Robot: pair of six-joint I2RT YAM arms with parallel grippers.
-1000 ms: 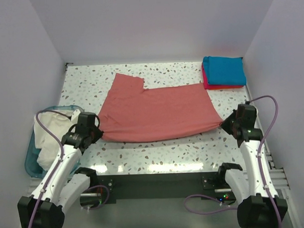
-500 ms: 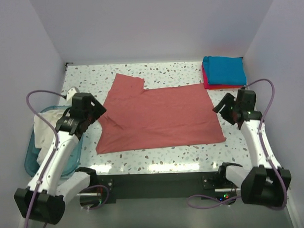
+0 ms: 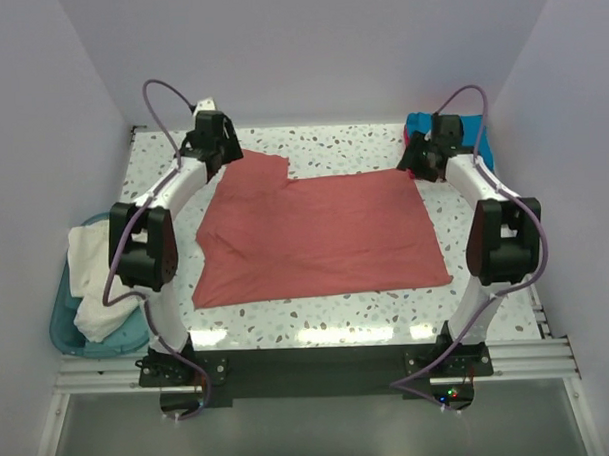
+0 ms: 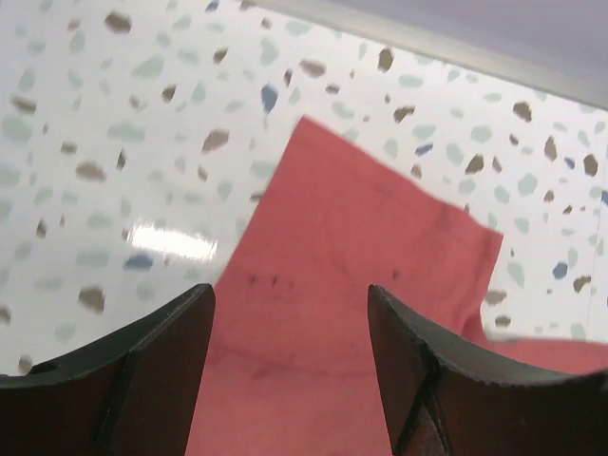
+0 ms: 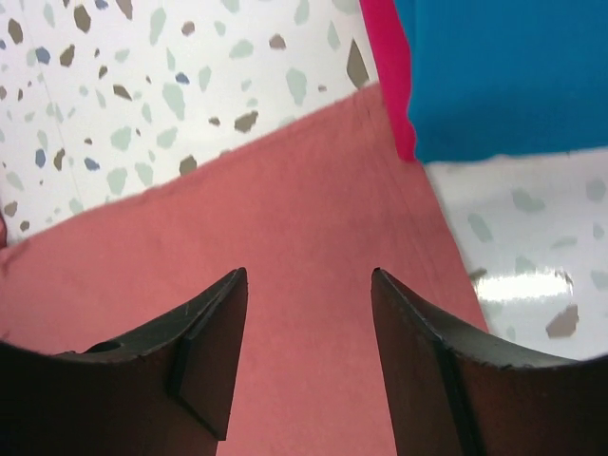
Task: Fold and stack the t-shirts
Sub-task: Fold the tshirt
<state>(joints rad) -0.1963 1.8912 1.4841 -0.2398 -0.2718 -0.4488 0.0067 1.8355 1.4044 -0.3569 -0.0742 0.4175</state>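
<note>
A dusty brick-red t-shirt lies spread flat across the middle of the table. My left gripper hovers open over its far left sleeve, and nothing sits between the fingers. Over the shirt's far right corner my right gripper is open too. Just beyond that corner is a folded teal-blue t-shirt lying on a bright pinkish-red one. The right arm partly hides this stack in the top view. A cream-white t-shirt is heaped in the bin.
A light-blue plastic bin stands off the table's left edge. Walls close in the table at the back and on both sides. Both arms stretch from the near edge to the far corners, with cables looping above them.
Both grippers let go of the brick-red shirt's near corners and opened. Both arms then swung to its far corners. The shirt's near hem dropped flat on the table.
</note>
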